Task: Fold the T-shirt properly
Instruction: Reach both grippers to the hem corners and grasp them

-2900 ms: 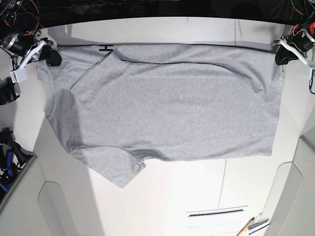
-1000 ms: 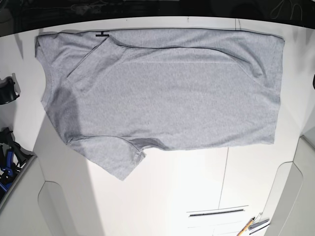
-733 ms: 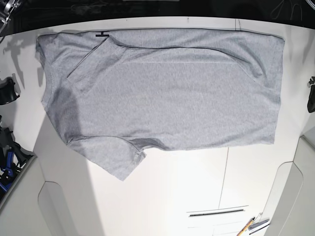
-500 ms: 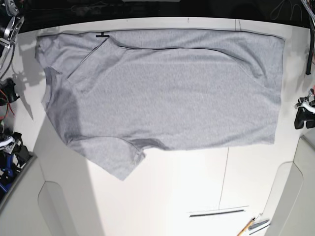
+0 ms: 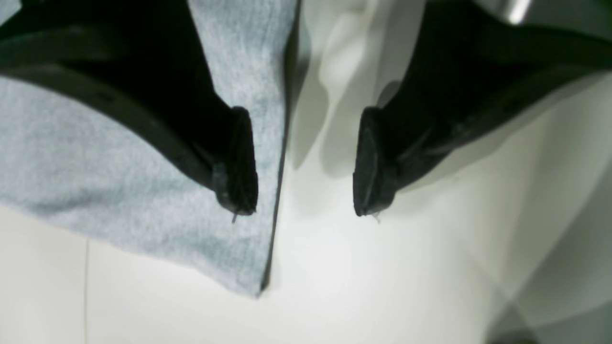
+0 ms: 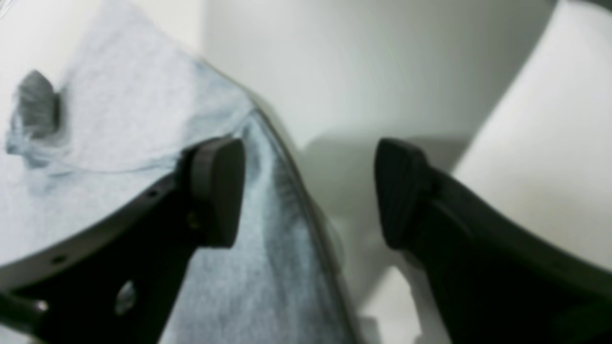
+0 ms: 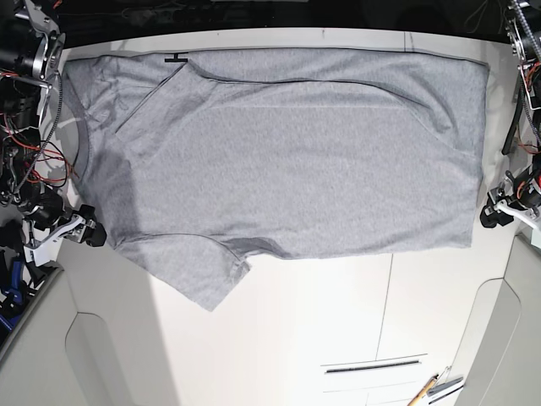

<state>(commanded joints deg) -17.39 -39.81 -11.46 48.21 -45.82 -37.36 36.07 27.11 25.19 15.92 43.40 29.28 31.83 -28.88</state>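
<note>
**Both grippers open at the shirt's lower corners**

The T-shirt (image 7: 287,152) lies spread flat on the white worktop (image 7: 338,321), one sleeve pointing toward the near edge. The left gripper (image 5: 303,162) hangs low with jaws apart, straddling the hem corner. The right gripper (image 6: 308,191) is likewise spread open over the shirt's opposite edge.

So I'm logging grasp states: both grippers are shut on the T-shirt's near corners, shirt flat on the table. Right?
Not quite. Both grippers are open, not shut. In the left wrist view the left gripper straddles the T-shirt edge with its jaws apart; the right wrist view shows the right gripper likewise. The shirt does lie flat on the table.
</note>
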